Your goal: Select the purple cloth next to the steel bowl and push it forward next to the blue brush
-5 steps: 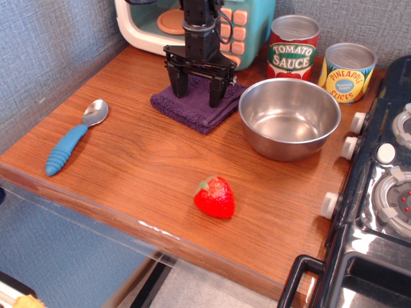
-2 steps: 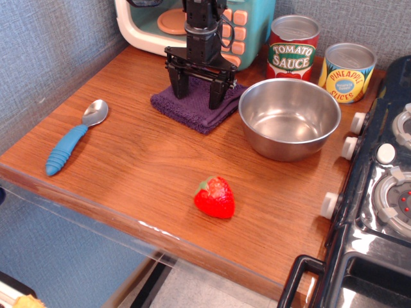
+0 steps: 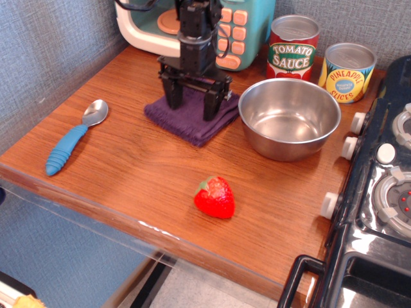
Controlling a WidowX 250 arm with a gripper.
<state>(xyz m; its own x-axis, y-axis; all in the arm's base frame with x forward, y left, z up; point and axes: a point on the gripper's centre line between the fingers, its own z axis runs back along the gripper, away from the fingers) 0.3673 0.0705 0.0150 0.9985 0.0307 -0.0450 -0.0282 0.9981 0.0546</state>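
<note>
My gripper (image 3: 192, 106) spread wide, fingertips pressed onto the purple cloth (image 3: 191, 119); steel bowl (image 3: 289, 117) to its right, blue-handled spoon (image 3: 72, 142) far left, nearer me.

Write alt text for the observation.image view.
A robot gripper, fingers spread, presses down on a purple cloth beside a steel bowl on a wooden counter. A blue-handled spoon lies far left, a toy strawberry in front.
</note>
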